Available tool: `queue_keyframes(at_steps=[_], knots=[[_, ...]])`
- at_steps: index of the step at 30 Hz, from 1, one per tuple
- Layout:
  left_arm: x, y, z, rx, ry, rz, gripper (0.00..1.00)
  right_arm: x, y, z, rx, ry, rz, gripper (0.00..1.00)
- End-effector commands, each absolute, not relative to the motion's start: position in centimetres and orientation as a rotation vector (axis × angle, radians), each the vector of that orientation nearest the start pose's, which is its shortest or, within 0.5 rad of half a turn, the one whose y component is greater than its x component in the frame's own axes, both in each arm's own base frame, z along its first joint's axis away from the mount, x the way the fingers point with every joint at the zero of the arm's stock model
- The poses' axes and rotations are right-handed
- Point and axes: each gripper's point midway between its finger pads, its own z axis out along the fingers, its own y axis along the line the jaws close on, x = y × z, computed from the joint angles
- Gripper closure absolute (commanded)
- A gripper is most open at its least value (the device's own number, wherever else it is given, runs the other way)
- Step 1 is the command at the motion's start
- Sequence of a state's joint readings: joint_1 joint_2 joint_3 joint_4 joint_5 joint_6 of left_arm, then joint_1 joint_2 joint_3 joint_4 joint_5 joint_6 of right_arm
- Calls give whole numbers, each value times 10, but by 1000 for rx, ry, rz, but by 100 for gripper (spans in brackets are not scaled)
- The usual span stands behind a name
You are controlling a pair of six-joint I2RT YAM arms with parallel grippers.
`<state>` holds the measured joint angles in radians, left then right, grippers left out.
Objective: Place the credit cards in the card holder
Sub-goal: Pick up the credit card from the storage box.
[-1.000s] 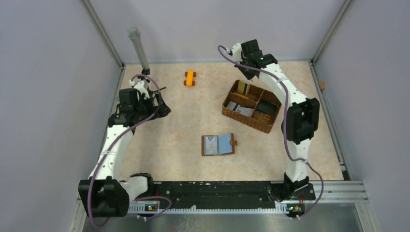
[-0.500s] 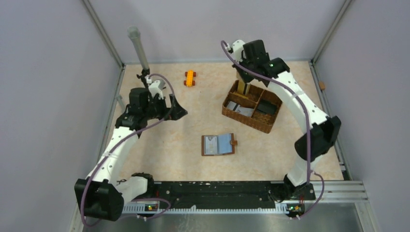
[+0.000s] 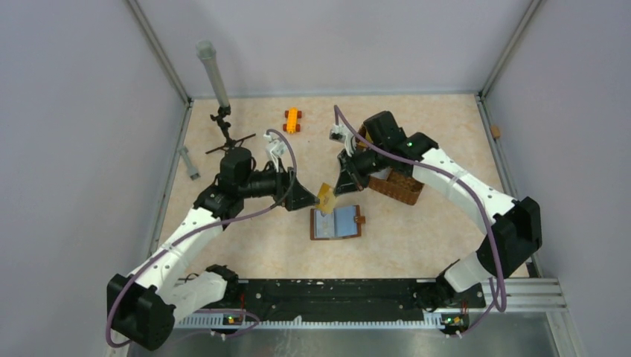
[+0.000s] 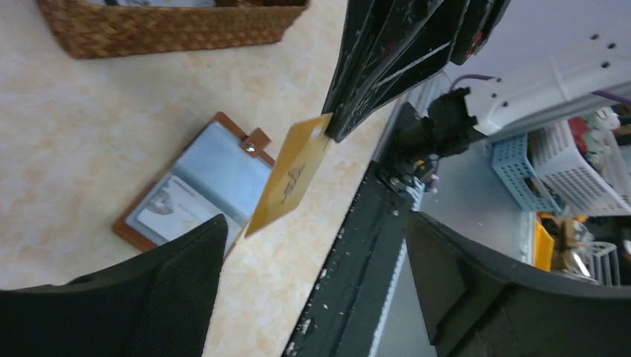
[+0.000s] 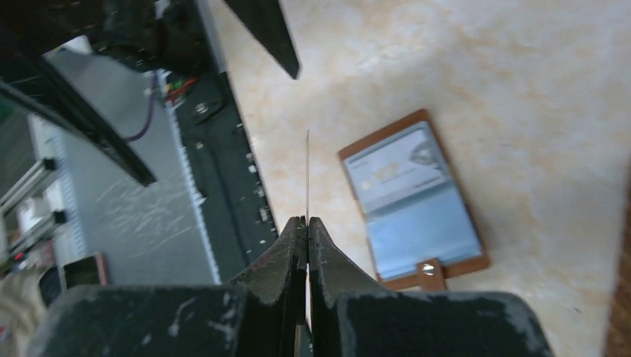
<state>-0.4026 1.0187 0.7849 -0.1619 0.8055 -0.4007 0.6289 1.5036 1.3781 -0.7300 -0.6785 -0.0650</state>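
Note:
My right gripper [image 3: 333, 192] is shut on one end of a gold credit card [image 3: 325, 197], holding it in the air just above the far left corner of the card holder [image 3: 336, 222]. The holder lies open and flat, brown outside with blue pockets [image 5: 417, 216], and a pale card shows in one pocket [image 4: 175, 206]. My left gripper [image 3: 313, 199] is open right beside the gold card [image 4: 290, 175], whose free end hangs just ahead of the left gripper's [image 4: 312, 294] fingers. In the right wrist view the card [image 5: 307, 175] shows edge-on above the shut right gripper [image 5: 306, 223].
A brown woven basket [image 3: 398, 187] sits behind the right arm, partly covered by it. An orange toy block [image 3: 292, 120] lies at the back. A grey tube on a stand [image 3: 212, 71], a small black tripod [image 3: 225, 137] and a grey bar [image 3: 190, 162] are at the back left.
The right gripper came from over the basket down and left with the gold card to just above the card holder. The left arm swung right toward the centre, gripper staying open.

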Motion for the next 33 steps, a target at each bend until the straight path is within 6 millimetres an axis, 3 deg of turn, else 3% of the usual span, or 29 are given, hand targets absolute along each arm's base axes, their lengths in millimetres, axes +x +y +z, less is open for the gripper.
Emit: queue_keyframes(at_steps=[1, 3, 7, 9, 16, 17, 20, 22, 26, 28, 33], knots=[[184, -254, 254, 715, 1880, -1443, 23, 184, 320, 274, -1251, 1899, 1412, 100], [172, -258, 253, 759, 1884, -1504, 37, 181, 321, 274, -1267, 1890, 1427, 100], [167, -262, 242, 760, 1924, -1501, 37, 172, 323, 279, -1313, 1840, 1479, 100], [165, -262, 240, 764, 1930, -1504, 42, 171, 324, 279, -1327, 1833, 1480, 100], [163, -262, 237, 731, 1943, -1499, 100, 178, 325, 266, -1328, 1868, 1426, 100], [164, -261, 236, 711, 1952, -1485, 100, 182, 326, 263, -1307, 1881, 1403, 96], [172, -255, 224, 585, 2002, -1421, 100, 194, 329, 258, -1197, 1911, 1359, 57], [182, -248, 207, 421, 2049, -1359, 100, 199, 328, 255, -1121, 1932, 1332, 41], [187, -231, 159, 154, 2161, -1273, 100, 206, 315, 244, -902, 2003, 1240, 35], [181, -226, 138, 75, 2208, -1266, 100, 212, 301, 228, -739, 2061, 1161, 33], [169, -224, 120, -6, 2215, -1334, 100, 201, 269, 179, -383, 2214, 1105, 33]])
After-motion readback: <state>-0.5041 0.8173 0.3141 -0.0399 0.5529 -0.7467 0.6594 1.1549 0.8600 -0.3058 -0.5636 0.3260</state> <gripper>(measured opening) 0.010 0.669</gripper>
